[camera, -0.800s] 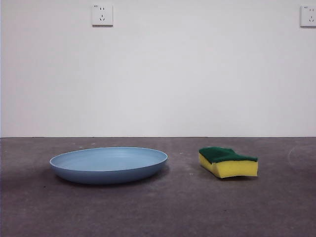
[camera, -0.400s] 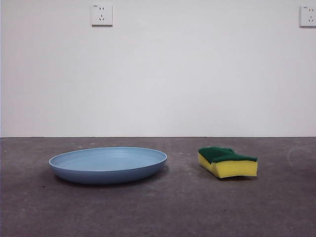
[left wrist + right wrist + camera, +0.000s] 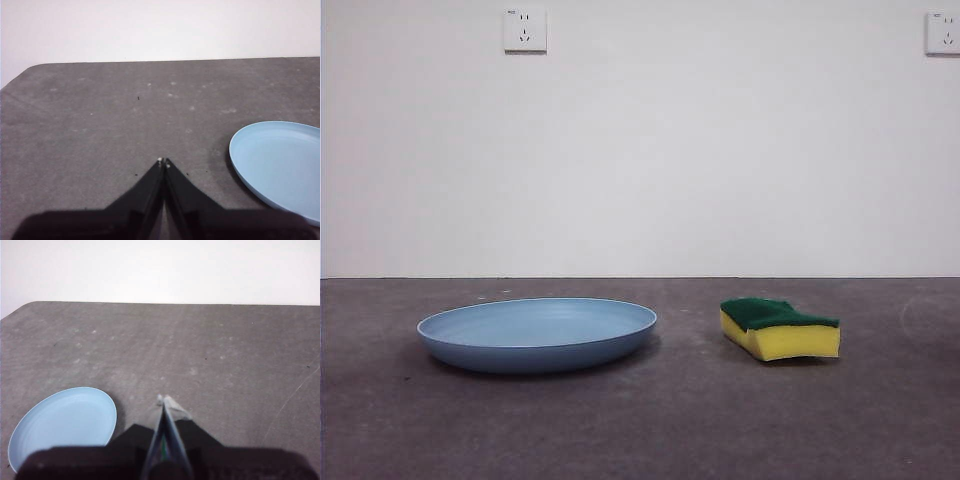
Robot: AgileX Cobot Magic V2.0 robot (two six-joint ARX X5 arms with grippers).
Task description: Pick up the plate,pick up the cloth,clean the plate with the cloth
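A light blue plate (image 3: 537, 334) lies flat on the dark grey surface (image 3: 650, 420), left of centre in the front view. To its right, set apart from it by a strip of bare surface, sits the sponge (image 3: 780, 328), a yellow foam block with its dark green scouring layer facing up. Behind them rises a white wall (image 3: 640, 160) with a socket (image 3: 525, 30) high on the left and a second socket (image 3: 942, 33) at the top right edge.

Neither arm shows in the front view. In the left wrist view, the left gripper (image 3: 163, 162) hangs above bare surface with its jaws pressed together and nothing between them; the plate lies near it, off to one side. The right gripper (image 3: 164, 400) likewise has its jaws closed tip to tip, empty, with the plate visible beside it.
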